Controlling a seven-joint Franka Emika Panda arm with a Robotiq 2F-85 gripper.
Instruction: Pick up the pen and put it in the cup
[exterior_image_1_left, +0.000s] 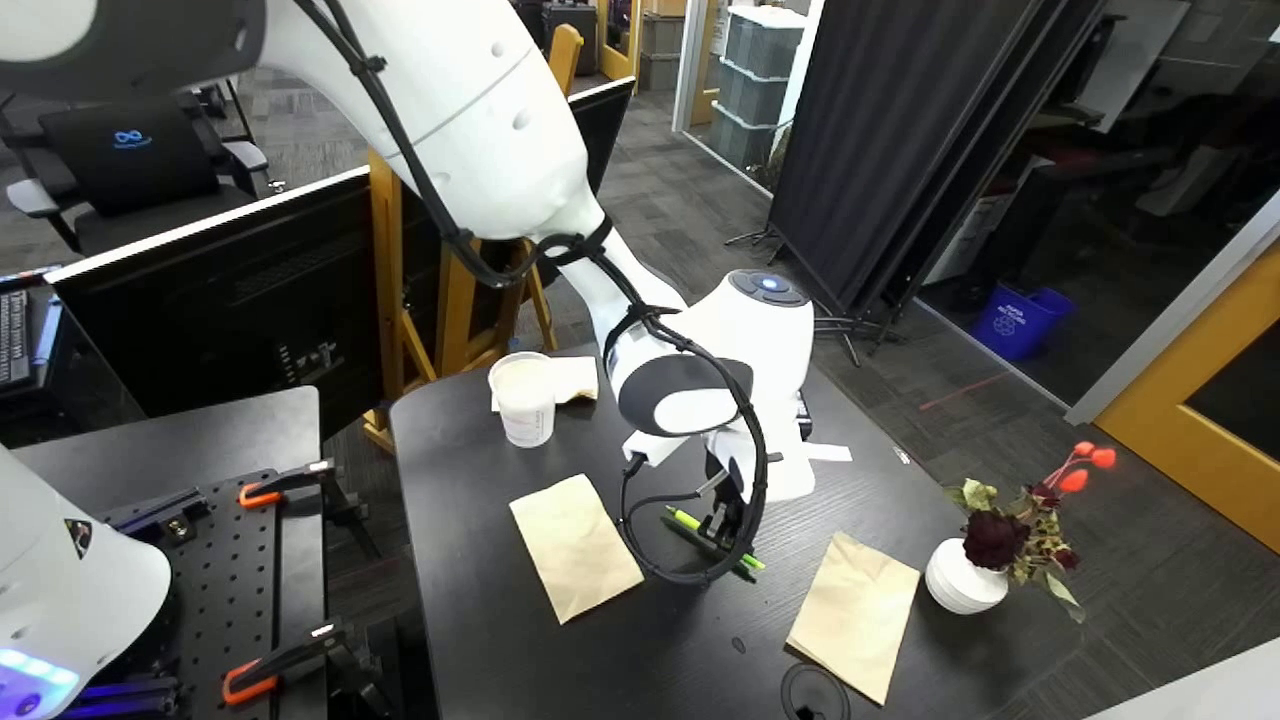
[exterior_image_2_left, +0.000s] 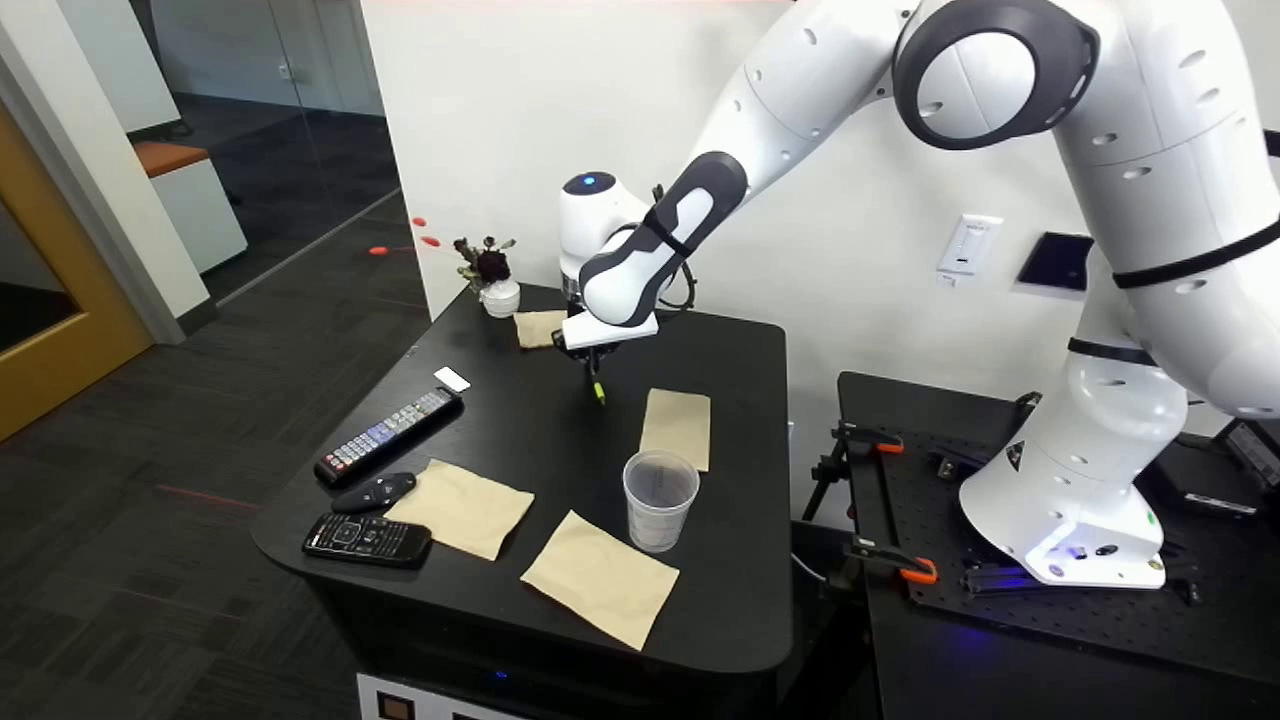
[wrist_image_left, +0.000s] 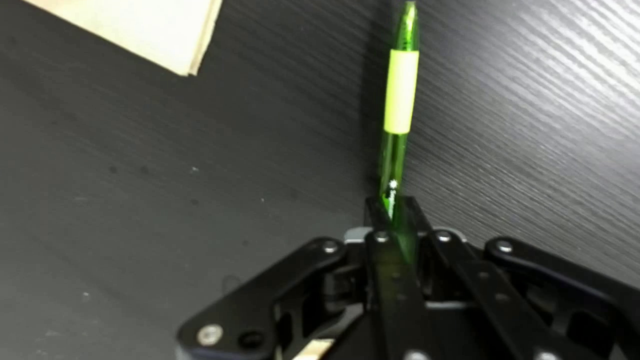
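The pen is green with a bright yellow-green grip. It shows in the wrist view (wrist_image_left: 400, 92) and in both exterior views (exterior_image_1_left: 685, 518) (exterior_image_2_left: 598, 392). My gripper (wrist_image_left: 391, 209) is shut on the pen's rear part, and the grip and tip stick out past the fingers. In the exterior views the gripper (exterior_image_1_left: 722, 530) (exterior_image_2_left: 592, 362) is low over the table. A dark shadow runs beside the pen, which looks slightly above the tabletop. The cup, whitish and translucent, stands upright and apart from the gripper, in both exterior views (exterior_image_1_left: 526, 412) (exterior_image_2_left: 658, 510).
Tan paper napkins (exterior_image_1_left: 577, 548) (exterior_image_1_left: 855, 615) (exterior_image_2_left: 676, 425) (exterior_image_2_left: 600, 578) (exterior_image_2_left: 462, 508) lie on the table. A white vase with flowers (exterior_image_1_left: 965, 577) stands near an edge. A long remote (exterior_image_2_left: 390, 437), a small dark remote (exterior_image_2_left: 375, 493) and another remote (exterior_image_2_left: 367, 540) lie along one side.
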